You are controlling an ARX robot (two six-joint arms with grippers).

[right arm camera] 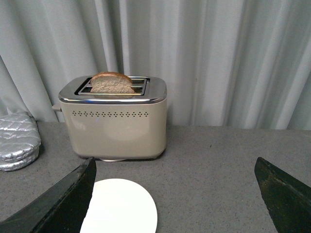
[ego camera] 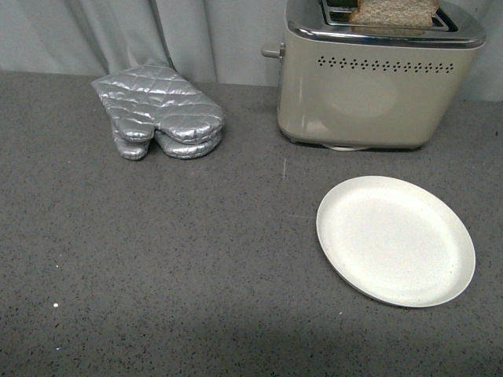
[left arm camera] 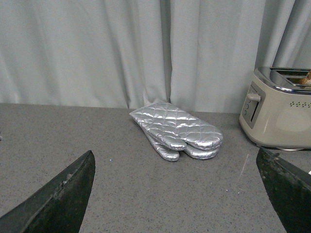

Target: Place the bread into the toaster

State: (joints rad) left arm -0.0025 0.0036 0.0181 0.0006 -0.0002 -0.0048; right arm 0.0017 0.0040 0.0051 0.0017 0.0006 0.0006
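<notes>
Front view: one beige-cream two-slot toaster with a chrome top [ego camera: 377, 86] stands at the back right of the grey speckled counter [ego camera: 157, 267]. One light-brown wholemeal bread slice [ego camera: 394, 12] stands upright in the nearer slot, top protruding. One round white plate [ego camera: 395, 239], bare, lies in front. Two silver quilted oven mitts lie back left. No arms visible.

Left wrist view: left gripper [left arm camera: 177, 194] fingers spread wide, holding nothing, well above the counter; mitts ahead, toaster at the edge.

Right wrist view: right gripper [right arm camera: 175, 194] fingers spread wide, empty, facing the toaster, with the plate just ahead.

Judgement: the slice looks seated; only a check that it sits square in the slot remains, keeping both arms clear of the toaster's side lever knob [ego camera: 271, 52].
</notes>
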